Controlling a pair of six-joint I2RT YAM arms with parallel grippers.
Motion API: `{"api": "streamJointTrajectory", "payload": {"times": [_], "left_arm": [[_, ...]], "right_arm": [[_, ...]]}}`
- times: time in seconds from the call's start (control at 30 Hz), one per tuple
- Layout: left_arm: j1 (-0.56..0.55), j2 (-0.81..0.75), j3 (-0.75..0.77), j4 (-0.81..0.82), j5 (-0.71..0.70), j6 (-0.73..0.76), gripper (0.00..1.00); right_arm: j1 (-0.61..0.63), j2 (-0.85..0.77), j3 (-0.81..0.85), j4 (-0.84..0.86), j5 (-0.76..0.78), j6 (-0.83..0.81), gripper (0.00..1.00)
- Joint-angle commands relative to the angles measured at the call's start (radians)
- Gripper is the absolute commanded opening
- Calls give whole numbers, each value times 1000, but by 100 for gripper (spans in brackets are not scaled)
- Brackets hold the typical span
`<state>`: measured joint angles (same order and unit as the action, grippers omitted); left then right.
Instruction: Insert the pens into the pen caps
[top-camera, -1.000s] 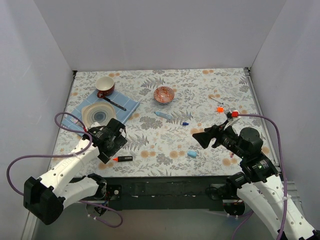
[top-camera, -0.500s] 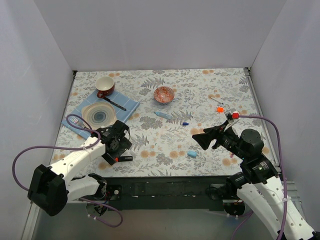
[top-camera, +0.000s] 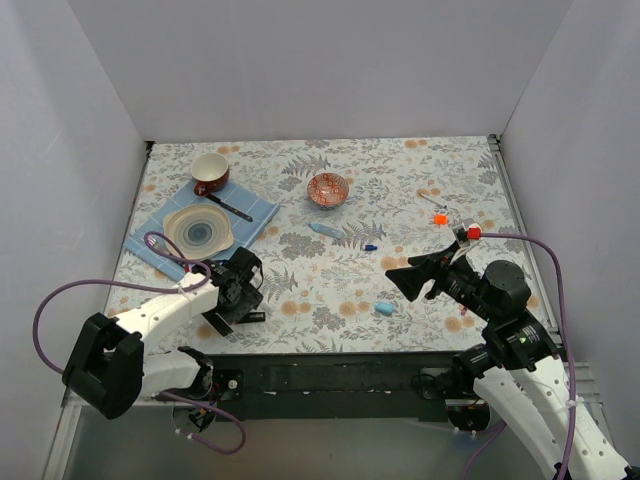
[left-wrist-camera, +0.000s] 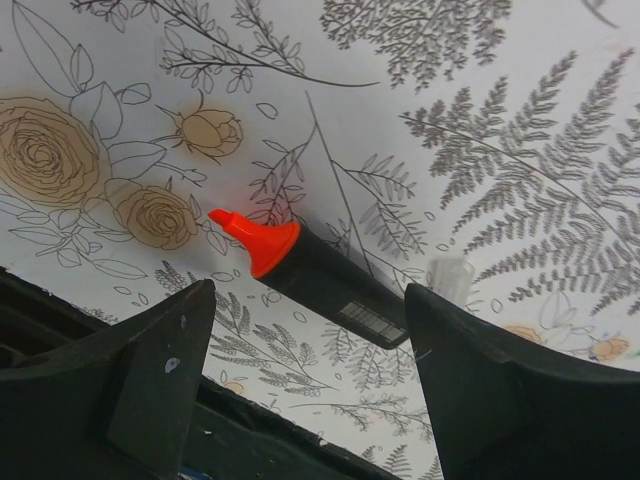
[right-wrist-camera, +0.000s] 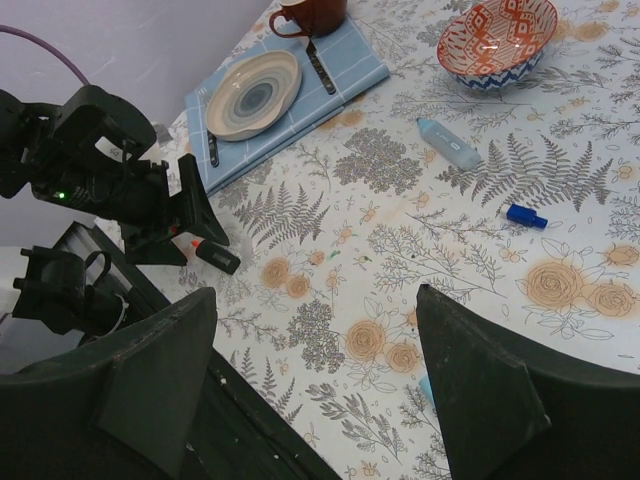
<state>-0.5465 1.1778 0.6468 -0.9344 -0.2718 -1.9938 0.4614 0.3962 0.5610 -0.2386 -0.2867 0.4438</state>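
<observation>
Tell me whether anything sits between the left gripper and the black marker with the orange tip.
Nothing visible does. The left gripper hangs right over the black marker, its open fingers on either side of it, with only bare tablecloth in the gap.

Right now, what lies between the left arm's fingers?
The black marker, its orange tip bare, lies between the fingers; the left wrist view shows it.
</observation>
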Motion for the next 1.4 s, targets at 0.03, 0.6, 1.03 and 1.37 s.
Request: {"api": "streamJointTrajectory", "payload": {"times": [0.03, 0.6, 1.03, 1.37], "left_arm": [[3, 42, -22, 14, -1, -499, 75], [10, 52, -53, 100, -17, -431, 51], [11, 33, -1, 114, -43, -301, 0], [11, -70, 143, 52, -86, -139, 0]], "right_arm": [[5, -13, 20, 7, 9, -10, 86], [5, 0, 66, -36, 40, -4, 84], [5, 119, 14, -77, -64, 76, 79], [22, 259, -46, 91, -132, 174, 76]]}}
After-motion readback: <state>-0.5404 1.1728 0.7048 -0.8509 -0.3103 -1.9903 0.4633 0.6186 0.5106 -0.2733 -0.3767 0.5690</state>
